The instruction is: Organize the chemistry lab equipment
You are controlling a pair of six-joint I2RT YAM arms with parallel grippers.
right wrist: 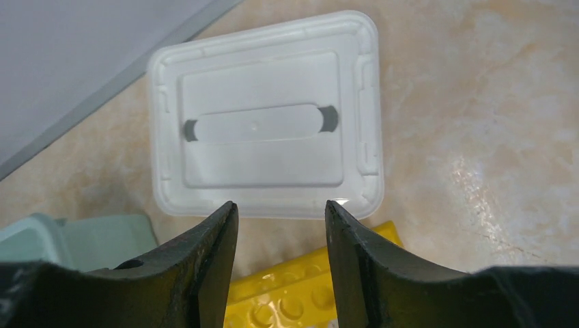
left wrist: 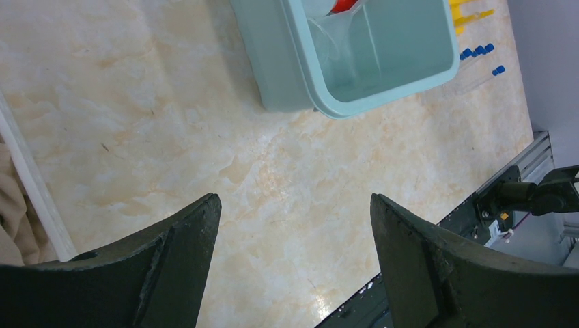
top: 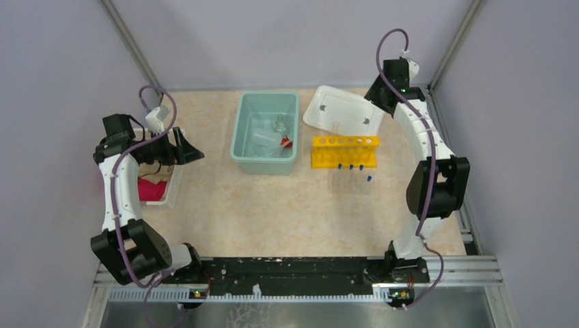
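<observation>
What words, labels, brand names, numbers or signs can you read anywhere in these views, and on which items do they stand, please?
None can be read.
The white lid is plain moulded plastic with no print.
The yellow rack and the teal bin show no lettering.
Any marks on the glassware inside the bin are too blurred to tell.

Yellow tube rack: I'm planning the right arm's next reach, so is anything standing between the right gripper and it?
Nothing visible does. The right gripper hangs open, and in its wrist view the yellow tube rack shows uncovered between its jaws. The white lid lies just beyond the rack, off that path.
</observation>
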